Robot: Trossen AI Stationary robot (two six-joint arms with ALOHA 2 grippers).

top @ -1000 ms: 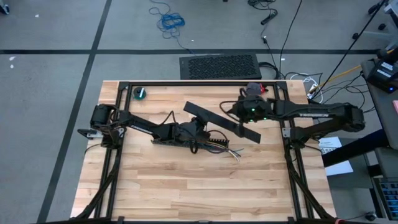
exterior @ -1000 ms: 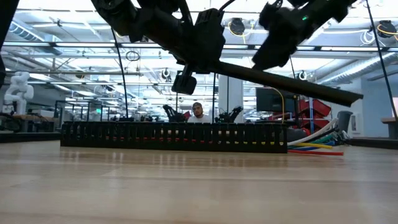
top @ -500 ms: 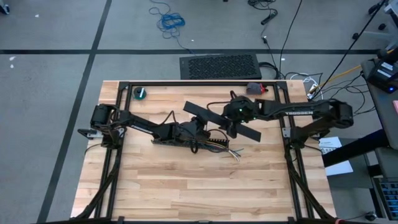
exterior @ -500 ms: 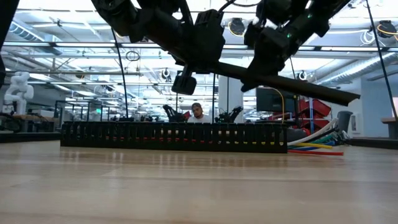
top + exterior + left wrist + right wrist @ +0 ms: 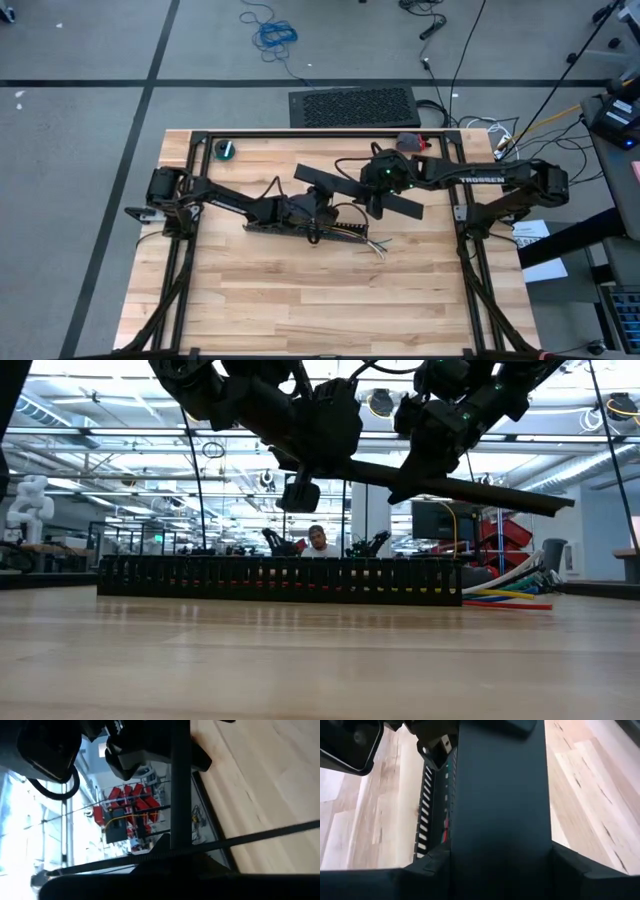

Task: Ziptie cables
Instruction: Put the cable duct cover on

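Observation:
A long flat black duct cover (image 5: pixel 403 209) hangs slanted above the table between both grippers. My left gripper (image 5: pixel 322 203) is shut on it left of its middle. My right gripper (image 5: pixel 378 197) grips it right of the middle. Below lies the black slotted duct (image 5: pixel 280 580), flat on the wood. The cables (image 5: pixel 505 588), a bundle of coloured wires, stick out of the duct's right end onto the table (image 5: pixel 378 247). A thin black ziptie shows at my left gripper's fingers. My left gripper is shut on the cover, reaching in nearly level from the table's left. In its wrist view the cover shows edge-on (image 5: pixel 180 840), running away from the fingers. The gripper's own body hides the exact spot. The cover is clear of the table. My right gripper holds the cover by its two long edges (image 5: pixel 457 820), one finger (image 5: pixel 425 870) on each side. The fingers slant down from the table's right and lie across the cover. The cover is lifted clear of the duct, its right end (image 5: pixel 560 503) free in the air.
Black frame rails (image 5: pixel 300 134) run along the table's far edge and sides. A small green roll (image 5: pixel 228 149) sits at the far left, and a grey-and-red object (image 5: pixel 415 142) at the far right. The near half of the table is bare wood (image 5: pixel 320 300). A person (image 5: pixel 318 540) sits beyond the table.
My right gripper has moved down and toward the table's left, from beside the cover's far edge onto the cover. Since then the cover's free right end has risen a little. My left gripper has kept its place.

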